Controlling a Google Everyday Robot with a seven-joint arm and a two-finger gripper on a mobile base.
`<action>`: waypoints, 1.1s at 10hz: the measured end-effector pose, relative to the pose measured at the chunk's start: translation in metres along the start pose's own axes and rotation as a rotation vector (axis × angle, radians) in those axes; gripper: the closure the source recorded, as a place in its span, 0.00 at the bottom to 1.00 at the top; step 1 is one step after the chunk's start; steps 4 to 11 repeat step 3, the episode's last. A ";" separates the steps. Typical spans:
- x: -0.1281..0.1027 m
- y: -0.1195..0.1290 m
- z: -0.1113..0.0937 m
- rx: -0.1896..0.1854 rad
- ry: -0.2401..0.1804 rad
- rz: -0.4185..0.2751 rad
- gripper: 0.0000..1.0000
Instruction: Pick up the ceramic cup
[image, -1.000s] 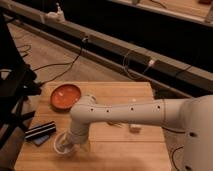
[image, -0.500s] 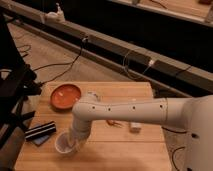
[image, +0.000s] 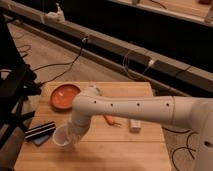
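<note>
The ceramic cup (image: 61, 139) is a small white round cup with a wide rim, at the front left of the wooden table (image: 125, 155). My white arm reaches in from the right and bends down over the table. The gripper (image: 74, 135) is at the arm's lower end, right against the cup's right side and partly covering it. I cannot tell whether the cup rests on the table or is lifted slightly.
A shallow orange-red dish (image: 65, 96) sits at the back left of the table. A black striped object (image: 40, 131) lies left of the cup. A small orange item (image: 111, 120) and a white block (image: 135, 124) lie mid-table. A black stand (image: 12, 95) is on the left, with cables on the floor.
The gripper end and the cup have shifted together slightly left and up in the picture. The dish and other items have not moved.
</note>
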 end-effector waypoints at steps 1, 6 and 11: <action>0.000 -0.005 -0.013 0.028 0.013 -0.006 1.00; 0.000 -0.005 -0.018 0.039 0.018 -0.006 1.00; 0.000 -0.005 -0.018 0.039 0.018 -0.006 1.00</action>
